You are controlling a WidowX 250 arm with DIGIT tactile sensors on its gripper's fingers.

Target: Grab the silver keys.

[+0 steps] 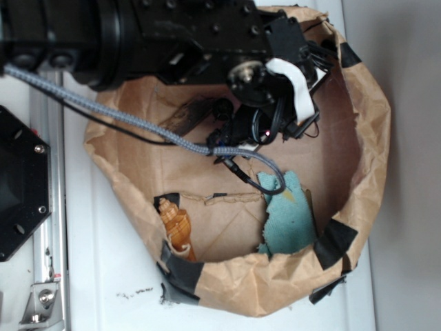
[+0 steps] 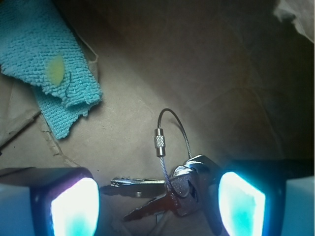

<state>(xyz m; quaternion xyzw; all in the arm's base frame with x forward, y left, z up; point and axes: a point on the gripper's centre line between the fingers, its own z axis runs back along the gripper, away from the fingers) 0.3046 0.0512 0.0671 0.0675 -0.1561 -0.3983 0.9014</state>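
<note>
- Two glowing fingertips [image 2: 74,206] frame the bottom of our wrist view, spread wide, with the silver keys [image 2: 170,189] lying between them on the brown paper floor of the paper bag [image 1: 365,138].
- We judge that we are in the final approach of the grab: our gripper [image 2: 157,209] sits low over the bunch, jaws apart, nothing pinched yet.
- The key heads lie close against the right finger, while the blades point toward the left one; the thin wire ring [image 2: 174,130] loops away from us, outside the span.
- The keys sit off-centre, so we think the next move calls for a small shift toward the heads, a last drop to the paper, then a close across the thickest part.
- The blue cloth [image 2: 54,69] lies well apart at the upper left and should not interfere.
- From the exterior view the arm [image 1: 207,41] hides the keys, so we cannot confirm height there.
</note>
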